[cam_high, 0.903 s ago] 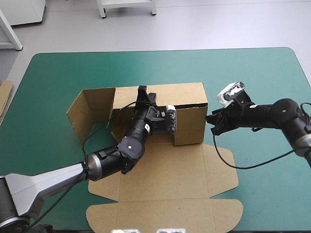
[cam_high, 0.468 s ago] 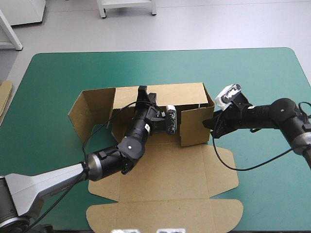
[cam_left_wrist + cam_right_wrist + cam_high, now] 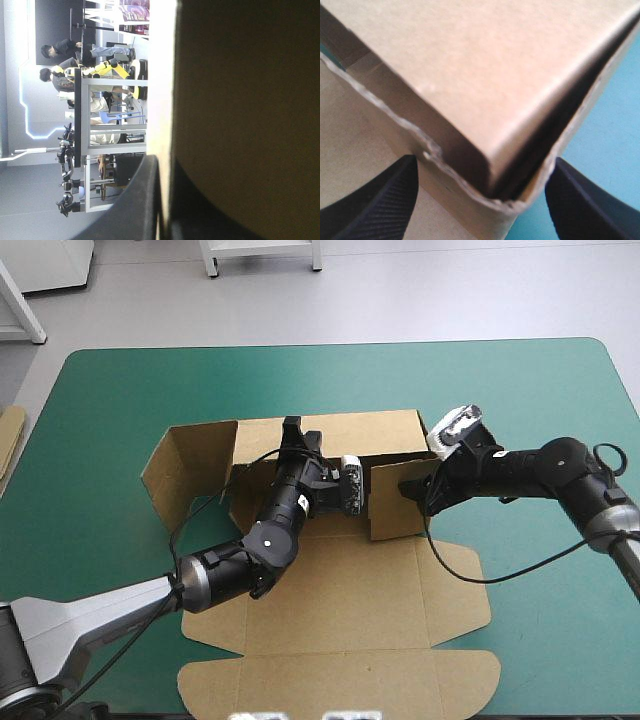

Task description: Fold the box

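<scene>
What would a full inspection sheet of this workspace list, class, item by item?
Surface: teal-green table cover, bare around the box.
Job's things: brown cardboard box, back and left walls raised, lid flat toward the near edge.
Clutter: edge of more brown board at the table's left edge.
Grippers: left gripper shut on the box's back wall; right gripper open, a box corner between its fingers.
Cables: only the arms' own.
Surroundings: grey floor, white furniture, people.

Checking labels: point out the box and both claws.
box [image 3: 330, 590]: high view, flat near panel.
left claw [image 3: 293, 426]: high view, tips on rear wall.
right claw [image 3: 409, 489]: high view, tips at right wall.
</scene>
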`<state>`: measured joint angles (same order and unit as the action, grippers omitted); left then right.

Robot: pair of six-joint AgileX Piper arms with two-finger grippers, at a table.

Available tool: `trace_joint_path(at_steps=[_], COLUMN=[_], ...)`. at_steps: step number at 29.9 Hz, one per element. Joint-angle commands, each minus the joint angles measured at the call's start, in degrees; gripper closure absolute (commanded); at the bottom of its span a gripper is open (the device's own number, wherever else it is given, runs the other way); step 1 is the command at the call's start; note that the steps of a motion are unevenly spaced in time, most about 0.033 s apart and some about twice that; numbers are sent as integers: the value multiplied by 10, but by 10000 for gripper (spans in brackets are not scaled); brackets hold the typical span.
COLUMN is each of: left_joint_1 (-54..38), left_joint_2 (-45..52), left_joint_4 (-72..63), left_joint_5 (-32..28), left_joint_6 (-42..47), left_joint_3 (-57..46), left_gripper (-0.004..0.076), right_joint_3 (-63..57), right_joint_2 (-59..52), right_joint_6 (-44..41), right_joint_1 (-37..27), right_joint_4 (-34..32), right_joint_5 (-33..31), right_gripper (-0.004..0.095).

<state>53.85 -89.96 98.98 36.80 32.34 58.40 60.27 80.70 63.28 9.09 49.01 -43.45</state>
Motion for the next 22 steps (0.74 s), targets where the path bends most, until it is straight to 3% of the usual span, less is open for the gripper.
trace_joint_path(at_steps=[1,5,10,14,22], left_joint_1=[2,2,2,2,2], left_joint_2=[18,18,18,18,18], left_joint_4=[6,6,6,6,6], left_joint_5=[17,28,28,28,28], left_joint_6=[21,21,23,28,46], left_joint_3=[16,16,16,16,21], left_gripper=[732,732,732,732,732], right_joint_3=[20,20,20,20,20], right_joint_2=[-17,-17,-18,-19,-16], right_joint_6=[-55,-151,-209,-215,-212], right_joint_1=[38,64,75,75,75], right_joint_4=[-26,-81,-115,-106,-93], right_joint_5=[47,64,95,146,164], right_gripper=[287,339,356,377,399])
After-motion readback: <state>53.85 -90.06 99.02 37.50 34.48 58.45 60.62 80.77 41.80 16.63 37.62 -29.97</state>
